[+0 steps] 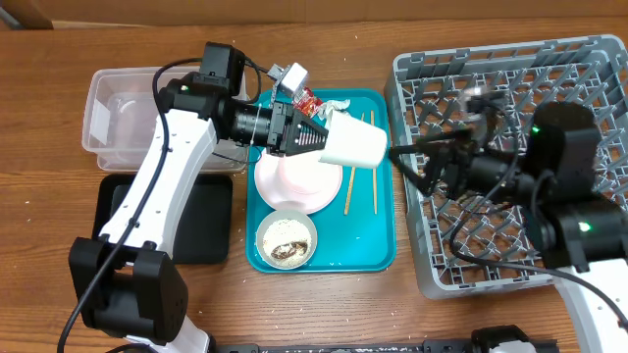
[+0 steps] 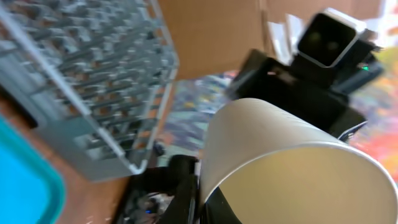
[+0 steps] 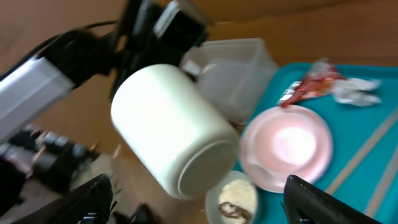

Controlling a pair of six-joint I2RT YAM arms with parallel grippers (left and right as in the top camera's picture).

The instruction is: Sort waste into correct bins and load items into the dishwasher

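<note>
My left gripper is shut on the rim of the white cup and holds it on its side in the air above the teal tray, its base pointing at the dish rack. In the left wrist view the cup takes up the lower right, with my fingers on its rim. My right gripper is open and empty at the rack's left wall, facing the cup. The pink plate, the bowl of food scraps, the chopsticks, the red wrapper and the tissue lie on the teal tray.
The teal tray lies between the bins and the rack. The clear tub stands at the far left, with the black tray in front of it. The right arm reaches across the rack's middle.
</note>
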